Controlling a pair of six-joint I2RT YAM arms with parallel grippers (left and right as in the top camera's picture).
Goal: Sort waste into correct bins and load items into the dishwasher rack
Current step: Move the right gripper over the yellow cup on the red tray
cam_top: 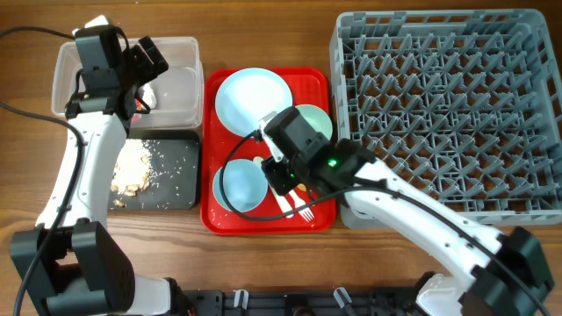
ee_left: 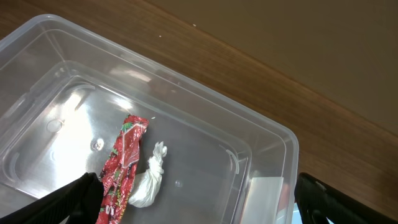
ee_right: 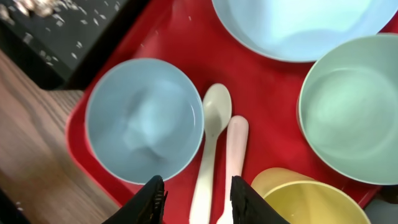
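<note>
In the left wrist view the crumpled red wrapper (ee_left: pixel 121 165) and the white scrap (ee_left: pixel 149 185) lie on the floor of the clear tub (ee_left: pixel 261 134). My left gripper (ee_left: pixel 199 208) hangs open above them, holding nothing. The right gripper (ee_right: pixel 199 202) stands open low over the red serving tray (ee_right: pixel 155 37). The white spoon (ee_right: pixel 210 146) lies below its fingers, with the fork's handle (ee_right: pixel 235 152) beside it. Around them sit the pale blue bowl (ee_right: pixel 144 118), mint bowl (ee_right: pixel 351 115), plate (ee_right: pixel 298 25) and yellow cup (ee_right: pixel 305 202).
The black tray (cam_top: pixel 171 180) in front of the clear tub (cam_top: pixel 180 88) holds beige food leftovers (cam_top: pixel 132 171). The grey dishwasher rack (cam_top: pixel 448 110) fills the right side, just beyond the red tray (cam_top: pixel 268 219). My right arm crosses the tray's front right corner.
</note>
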